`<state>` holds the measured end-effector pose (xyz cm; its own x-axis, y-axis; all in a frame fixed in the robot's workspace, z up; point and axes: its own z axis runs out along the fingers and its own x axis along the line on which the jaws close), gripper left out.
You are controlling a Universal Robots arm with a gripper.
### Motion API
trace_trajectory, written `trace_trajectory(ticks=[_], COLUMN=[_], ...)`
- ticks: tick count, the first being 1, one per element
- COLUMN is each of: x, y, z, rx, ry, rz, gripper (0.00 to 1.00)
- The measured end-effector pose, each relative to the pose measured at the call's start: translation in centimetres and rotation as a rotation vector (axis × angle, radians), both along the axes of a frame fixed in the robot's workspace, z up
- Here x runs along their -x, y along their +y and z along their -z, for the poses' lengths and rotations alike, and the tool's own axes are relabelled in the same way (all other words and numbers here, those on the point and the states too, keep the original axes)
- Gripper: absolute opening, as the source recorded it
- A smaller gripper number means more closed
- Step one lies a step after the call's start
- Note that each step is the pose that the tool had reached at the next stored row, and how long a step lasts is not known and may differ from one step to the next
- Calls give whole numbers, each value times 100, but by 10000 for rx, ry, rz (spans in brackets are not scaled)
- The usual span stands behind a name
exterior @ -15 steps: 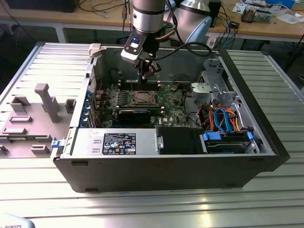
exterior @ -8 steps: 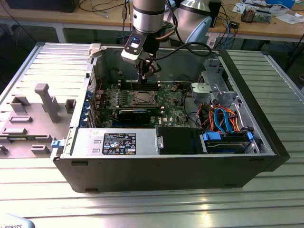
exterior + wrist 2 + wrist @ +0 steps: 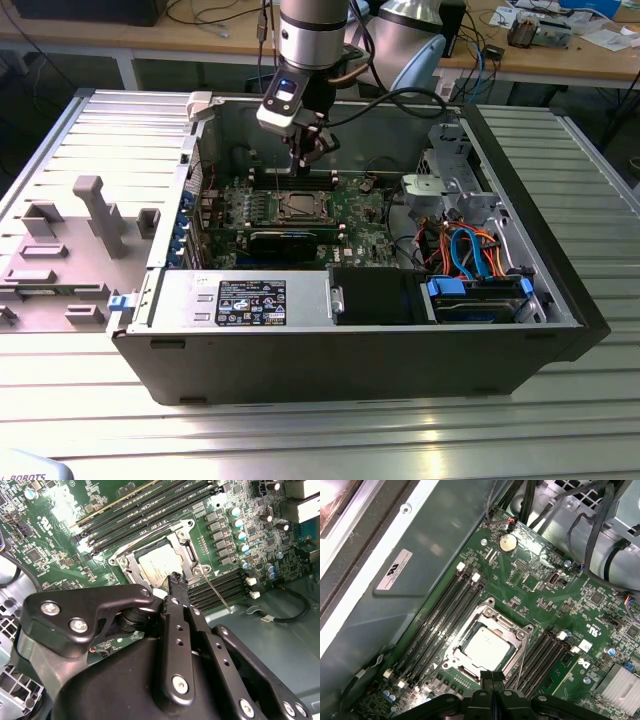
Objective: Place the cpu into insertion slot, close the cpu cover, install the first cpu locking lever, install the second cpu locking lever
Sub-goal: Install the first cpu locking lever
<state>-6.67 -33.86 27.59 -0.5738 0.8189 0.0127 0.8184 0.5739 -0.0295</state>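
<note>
An opened tower case (image 3: 350,370) of dark sheet metal lies on its side on the ribbed aluminium bench (image 3: 300,440). The arm reaches down into it, so the tool (image 3: 312,152) hangs over the middle of the green motherboard (image 3: 365,215). In the first wrist view its two matte black fingers (image 3: 488,681) meet tip to tip, pressed together with nothing between them. Just beyond them the cpu (image 3: 487,645), a flat square with a dull silver-grey top, lies in the insertion slot (image 3: 191,555), whose dark edge shows beside the chip. The cpu cover (image 3: 507,624), a thin silvery frame with a square window, lies flat around the chip. A slim wire lever (image 3: 216,594) runs from one corner of the frame out across the long black memory slots (image 3: 445,615); whether it is hooked down I cannot tell. More ridged black slots flank the socket on its other side.
</note>
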Motion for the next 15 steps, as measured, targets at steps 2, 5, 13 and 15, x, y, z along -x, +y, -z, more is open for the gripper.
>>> trace_trajectory(ticks=[2, 5, 13, 15], x=[0, 0, 0, 0], y=[0, 0, 0, 0], z=[0, 0, 0, 0], rx=[0, 0, 0, 0], ry=[0, 0, 0, 0], rz=[-45, -70, -135, -160], gripper=[11, 11, 11, 11])
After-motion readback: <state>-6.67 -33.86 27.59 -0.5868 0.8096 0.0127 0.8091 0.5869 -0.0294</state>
